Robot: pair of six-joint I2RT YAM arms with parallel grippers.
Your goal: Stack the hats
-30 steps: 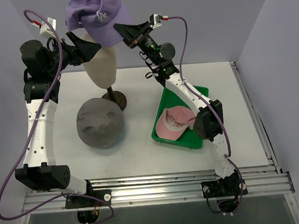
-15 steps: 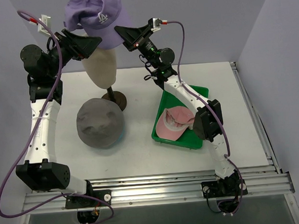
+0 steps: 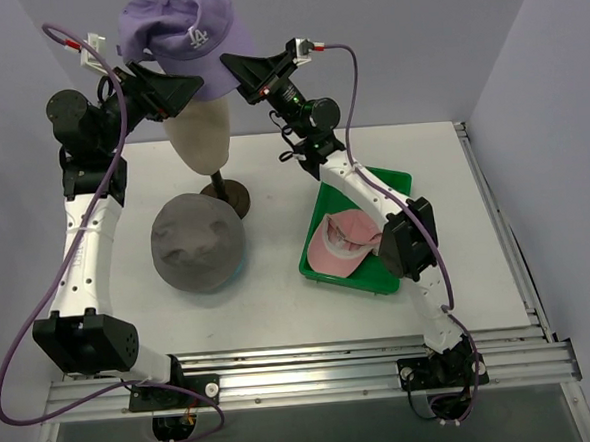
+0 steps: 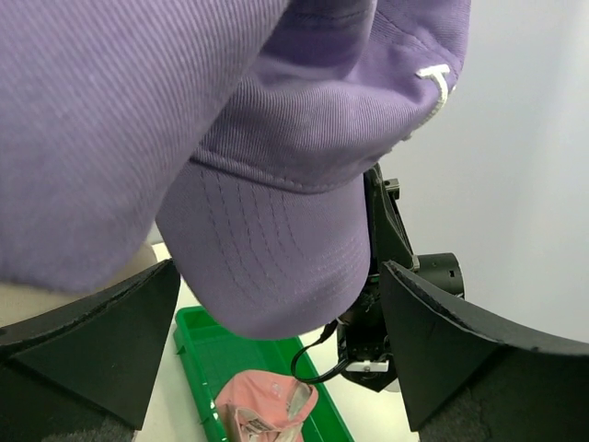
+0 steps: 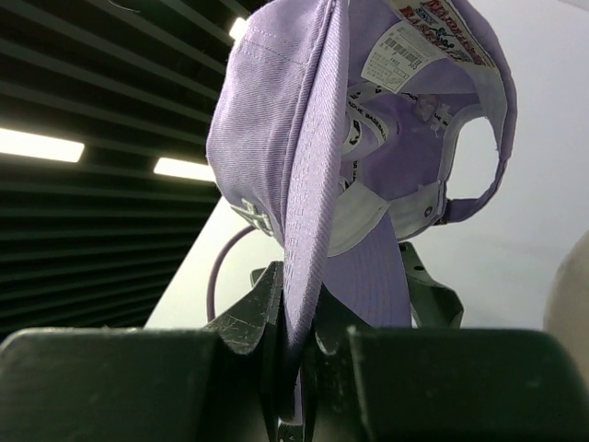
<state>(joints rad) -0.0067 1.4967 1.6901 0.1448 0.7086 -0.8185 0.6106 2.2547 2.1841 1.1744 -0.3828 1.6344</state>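
Note:
The lilac baseball cap (image 3: 183, 27) with the white "LA" logo hangs in the air just above the cream mannequin head (image 3: 197, 127). My right gripper (image 3: 241, 69) is shut on its brim (image 5: 304, 184), seen edge-on between the jaws (image 5: 299, 304). My left gripper (image 3: 167, 89) is open by the cap's left side; its wide-spread fingers (image 4: 92, 341) flank the brim (image 4: 276, 258) from below without touching it. The grey floppy hat (image 3: 198, 242) lies on the table. The pink cap (image 3: 341, 240) lies upside down in the green tray (image 3: 388, 185) and shows in the left wrist view (image 4: 262, 410).
The mannequin head stands on a brown stand (image 3: 228, 195) at the back of the table, just behind the grey hat. The green tray (image 4: 198, 341) sits on the right side. A wall rises close behind both grippers.
The left gripper has risen and moved in toward the cap's left side. The right gripper has carried the cap slightly left over the head.

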